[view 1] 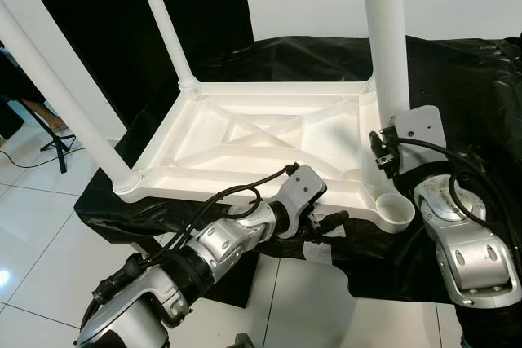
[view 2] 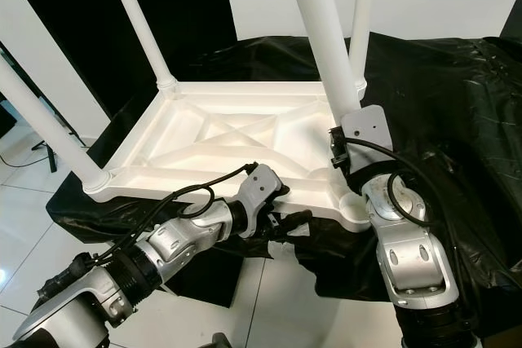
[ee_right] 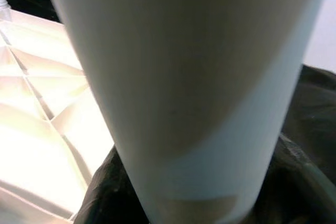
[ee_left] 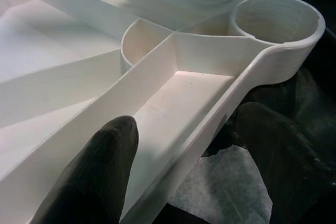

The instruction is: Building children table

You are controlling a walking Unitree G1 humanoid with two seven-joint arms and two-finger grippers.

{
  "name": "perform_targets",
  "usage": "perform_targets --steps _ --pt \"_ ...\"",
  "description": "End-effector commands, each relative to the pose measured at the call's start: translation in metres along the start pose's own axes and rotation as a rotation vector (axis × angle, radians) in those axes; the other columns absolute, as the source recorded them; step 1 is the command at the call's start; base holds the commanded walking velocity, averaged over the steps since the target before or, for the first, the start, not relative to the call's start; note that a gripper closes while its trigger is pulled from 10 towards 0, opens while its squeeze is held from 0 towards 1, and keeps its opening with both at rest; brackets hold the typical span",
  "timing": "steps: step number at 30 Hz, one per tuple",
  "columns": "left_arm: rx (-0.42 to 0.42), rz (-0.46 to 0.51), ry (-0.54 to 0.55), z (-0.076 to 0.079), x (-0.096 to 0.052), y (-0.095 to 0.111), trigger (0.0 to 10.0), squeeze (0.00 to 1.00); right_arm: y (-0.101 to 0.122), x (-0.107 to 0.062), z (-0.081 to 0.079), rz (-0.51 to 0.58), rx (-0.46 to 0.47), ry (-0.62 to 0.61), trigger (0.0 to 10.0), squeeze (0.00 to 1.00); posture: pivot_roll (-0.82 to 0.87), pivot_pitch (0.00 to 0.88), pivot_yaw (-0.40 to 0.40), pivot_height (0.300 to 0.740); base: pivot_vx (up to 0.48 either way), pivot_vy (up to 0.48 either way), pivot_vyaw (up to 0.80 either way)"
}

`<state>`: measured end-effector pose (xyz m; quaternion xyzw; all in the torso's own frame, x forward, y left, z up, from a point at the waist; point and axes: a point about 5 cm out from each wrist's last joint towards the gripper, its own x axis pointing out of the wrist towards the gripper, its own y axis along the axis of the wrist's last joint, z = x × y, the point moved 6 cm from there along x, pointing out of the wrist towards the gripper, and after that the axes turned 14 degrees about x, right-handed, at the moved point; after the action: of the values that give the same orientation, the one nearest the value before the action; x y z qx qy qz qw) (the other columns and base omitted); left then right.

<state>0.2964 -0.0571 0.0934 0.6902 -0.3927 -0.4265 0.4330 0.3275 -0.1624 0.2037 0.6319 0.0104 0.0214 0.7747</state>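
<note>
Tabletop [view 1: 245,132] upside down at centre of left eye view on black sheet [view 1: 465,79]; three legs [view 1: 167,26] fitted, empty socket [view 1: 396,210] at lower right. Fourth leg [view 2: 322,46] gripped by right gripper [view 2: 347,170] just above that socket, judging from right eye view. Left gripper [ee_left: 184,156] fingers straddling near rim [ee_left: 210,129], open, not pinching. Right wrist view: leg close between fingers. Left: seat last leg.

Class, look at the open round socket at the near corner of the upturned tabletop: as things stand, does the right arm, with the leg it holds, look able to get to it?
Probably yes. The right gripper holds the leg just above and behind the empty socket, with nothing between them. The left gripper stands open around the rim alongside, clear of the opening.
</note>
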Motion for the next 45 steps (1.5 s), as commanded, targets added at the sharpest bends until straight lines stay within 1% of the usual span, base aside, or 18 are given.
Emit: perform_targets --steps 1,3,4,9,10,11,12,13,23,25,30,32,35,36,42,43,44,45 --pt "0.017 0.119 -0.692 0.072 -0.025 0.007 10.0 0.0 0.007 -0.003 -0.001 0.03 0.02 0.003 10.0 0.0 -0.01 0.0 0.102 0.74 0.0 0.0 0.0" --pt "0.027 0.114 -0.673 0.071 -0.021 0.005 10.0 0.0 0.004 -0.004 0.0 0.022 0.035 0.002 10.0 0.0 -0.01 0.0 0.104 0.74 0.0 0.0 0.0" --pt "0.041 0.114 -0.653 0.07 -0.017 0.004 5.5 0.0 0.002 -0.006 0.0 0.016 0.056 0.002 10.0 0.0 -0.01 0.0 0.106 0.74 0.0 0.0 0.0" --pt "0.061 0.124 -0.612 0.066 -0.009 0.006 4.9 0.0 -0.002 -0.012 0.0 0.008 0.117 0.006 10.0 0.0 -0.02 0.0 0.11 0.74 0.0 0.0 0.0" --pt "0.066 0.13 -0.587 0.064 -0.005 0.008 4.5 0.0 -0.005 -0.016 0.0 -0.001 0.158 0.007 10.0 0.0 -0.02 0.0 0.112 0.74 0.0 0.0 0.0" --pt "0.066 0.13 -0.587 0.064 -0.005 0.008 4.5 0.0 -0.005 -0.016 0.0 -0.001 0.158 0.007 10.0 0.0 -0.02 0.0 0.112 0.74 0.0 0.0 0.0" --pt "0.076 0.129 -0.567 0.063 -0.002 0.007 4.8 0.0 -0.01 -0.02 0.0 -0.015 0.195 0.009 10.0 0.0 -0.02 0.0 0.113 0.74 0.0 0.0 0.0" --pt "0.089 0.122 -0.542 0.062 0.0 0.006 10.0 0.0 -0.014 -0.026 0.001 -0.029 0.224 0.012 10.0 0.0 -0.02 0.0 0.114 0.74 0.0 0.0 0.0" --pt "0.105 0.109 -0.478 0.058 0.009 0.001 10.0 0.0 -0.025 -0.04 0.001 -0.059 0.264 0.034 10.0 0.0 -0.03 0.0 0.112 0.74 0.0 0.0 0.0" --pt "0.115 0.108 -0.433 0.053 0.016 0.003 10.0 0.0 -0.021 -0.04 0.005 -0.046 0.248 0.032 10.0 0.0 -0.04 0.0 0.112 0.74 0.0 0.0 0.0" --pt "0.12 0.112 -0.406 0.049 0.02 0.005 10.0 0.0 -0.012 -0.037 0.013 -0.017 0.215 0.022 10.0 0.0 -0.03 0.0 0.113 0.74 0.0 0.0 0.0" --pt "0.12 0.112 -0.406 0.049 0.02 0.005 10.0 0.0 -0.012 -0.037 0.013 -0.017 0.215 0.022 10.0 0.0 -0.03 0.0 0.113 0.74 0.0 0.0 0.0" --pt "0.123 0.105 -0.443 0.052 0.018 0.001 10.0 0.0 -0.001 -0.031 0.019 0.017 0.185 0.024 10.0 0.0 -0.03 0.0 0.109 0.74 0.0 0.0 0.0" --pt "0.139 0.089 -0.487 0.055 0.014 -0.005 10.0 0.0 0.009 -0.027 0.02 0.045 0.166 0.037 10.0 0.0 -0.02 0.0 0.107 0.74 0.0 0.0 0.0" --pt "0.144 0.07 -0.504 0.056 0.012 -0.011 10.0 0.0 0.017 -0.026 0.016 0.069 0.163 0.061 10.0 0.0 -0.02 0.0 0.107 0.74 0.0 0.0 0.0" --pt "0.147 0.052 -0.499 0.056 0.012 -0.014 8.8 0.0 0.019 -0.027 0.014 0.076 0.163 0.073 10.0 0.0 -0.02 0.0 0.108 0.74 0.0 0.0 0.0" --pt "0.16 0.029 -0.49 0.055 0.013 -0.019 3.8 0.0 0.021 -0.027 0.012 0.081 0.164 0.081 10.0 0.0 -0.03 0.0 0.109 0.74 0.0 0.0 0.0" --pt "0.16 0.029 -0.49 0.055 0.013 -0.019 3.8 0.0 0.021 -0.027 0.012 0.081 0.164 0.081 10.0 0.0 -0.03 0.0 0.109 0.74 0.0 0.0 0.0"
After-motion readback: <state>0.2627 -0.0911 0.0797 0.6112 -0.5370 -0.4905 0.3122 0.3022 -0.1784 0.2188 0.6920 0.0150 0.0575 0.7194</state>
